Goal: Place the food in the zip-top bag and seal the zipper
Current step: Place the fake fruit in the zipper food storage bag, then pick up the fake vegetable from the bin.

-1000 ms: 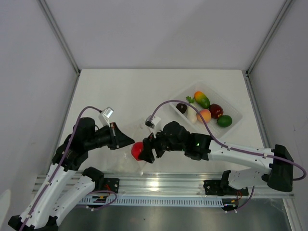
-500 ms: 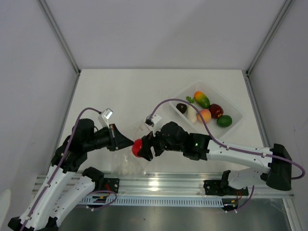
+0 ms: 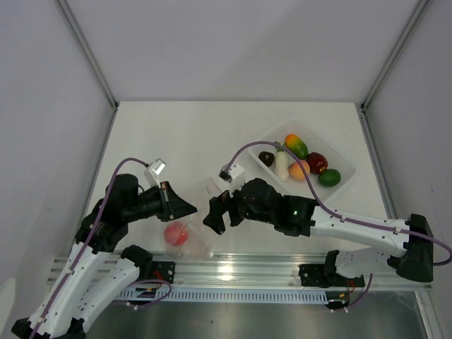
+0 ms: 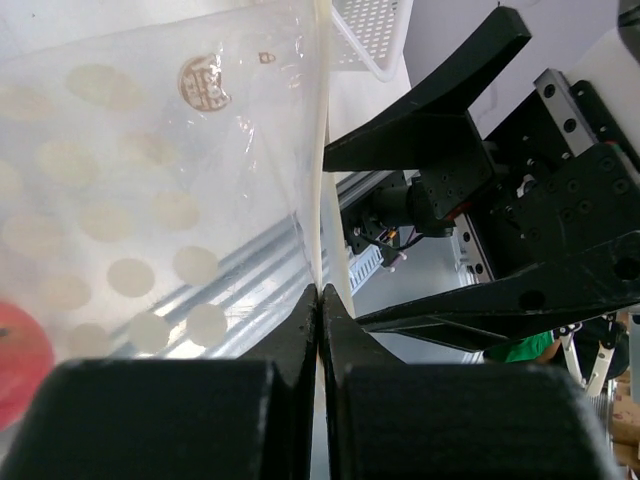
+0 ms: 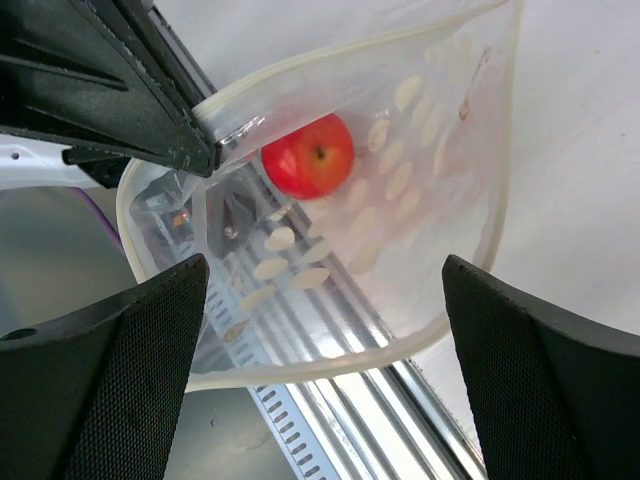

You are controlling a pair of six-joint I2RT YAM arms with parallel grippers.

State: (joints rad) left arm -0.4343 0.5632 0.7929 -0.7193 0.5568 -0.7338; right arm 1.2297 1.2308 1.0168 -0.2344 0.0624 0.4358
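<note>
The clear zip-top bag (image 3: 194, 224) hangs open at the table's near edge. My left gripper (image 3: 191, 207) is shut on its mouth edge (image 4: 318, 150), the jaws pressed on the plastic. The red apple (image 3: 176, 234) lies inside the bag, also seen in the right wrist view (image 5: 308, 156) and at the left wrist view's lower left (image 4: 20, 363). My right gripper (image 3: 216, 215) is open and empty just right of the bag's mouth (image 5: 330, 345). The other food, mango (image 3: 296, 146), white radish (image 3: 281, 164), peach (image 3: 299, 170), dark red piece (image 3: 317, 162), dark purple piece (image 3: 265, 158) and green piece (image 3: 329, 177), is at the right.
The rigid clear tray (image 3: 345, 158) holds the remaining food at the back right. The aluminium rail (image 3: 233, 268) runs along the table's near edge under the bag. Grey walls enclose the table on three sides.
The right gripper held the red apple at the bag's mouth, then opened. The apple has dropped into the bag and the right gripper has drawn slightly back. The left gripper keeps its hold.
</note>
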